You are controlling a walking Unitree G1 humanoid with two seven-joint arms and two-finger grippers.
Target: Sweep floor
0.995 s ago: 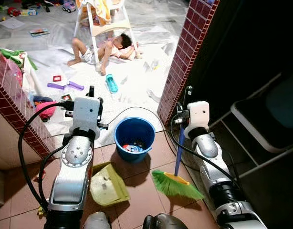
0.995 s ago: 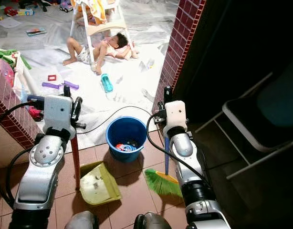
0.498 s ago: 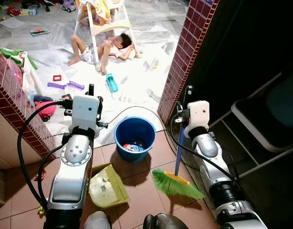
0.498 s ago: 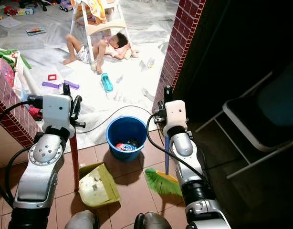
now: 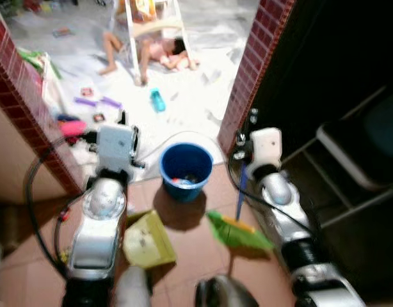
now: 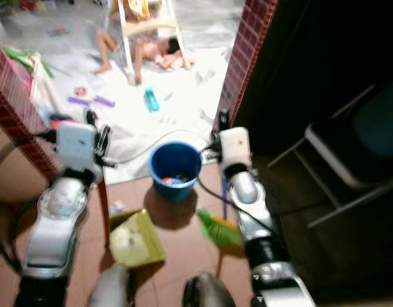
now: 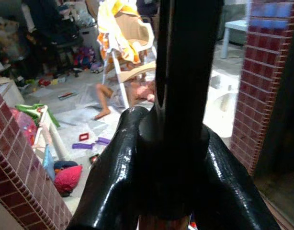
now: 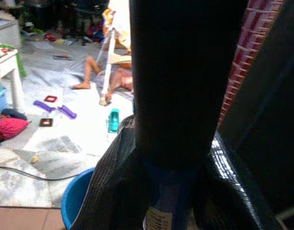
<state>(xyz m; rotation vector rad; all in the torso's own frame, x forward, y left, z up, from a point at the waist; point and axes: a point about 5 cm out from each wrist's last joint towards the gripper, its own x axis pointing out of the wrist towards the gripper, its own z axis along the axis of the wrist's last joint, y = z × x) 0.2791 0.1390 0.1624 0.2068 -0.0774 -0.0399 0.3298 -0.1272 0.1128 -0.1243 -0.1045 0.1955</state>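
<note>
The blue bucket (image 5: 186, 170) sat on the tiled floor (image 5: 184, 246) w/ the right gripper (image 8: 173, 158) just beside it on the right, fingers clamped tight around the blue broom handle (image 5: 240, 192), green broom head (image 5: 238, 233) resting on the floor nearer the robot than the bucket. Left gripper (image 7: 171, 158) was left of the bucket, closed around a dark upright handle (image 6: 104, 211) running down to the yellow dustpan (image 5: 144, 240), which lay near the bucket on the robot's side. Beyond the bucket, past the brick pillar (image 5: 254, 64), a person (image 5: 161, 51) lay on the white sheet (image 5: 184, 96) by a high chair (image 5: 152, 25), toys scattered nearby; frames were blurry.
</note>
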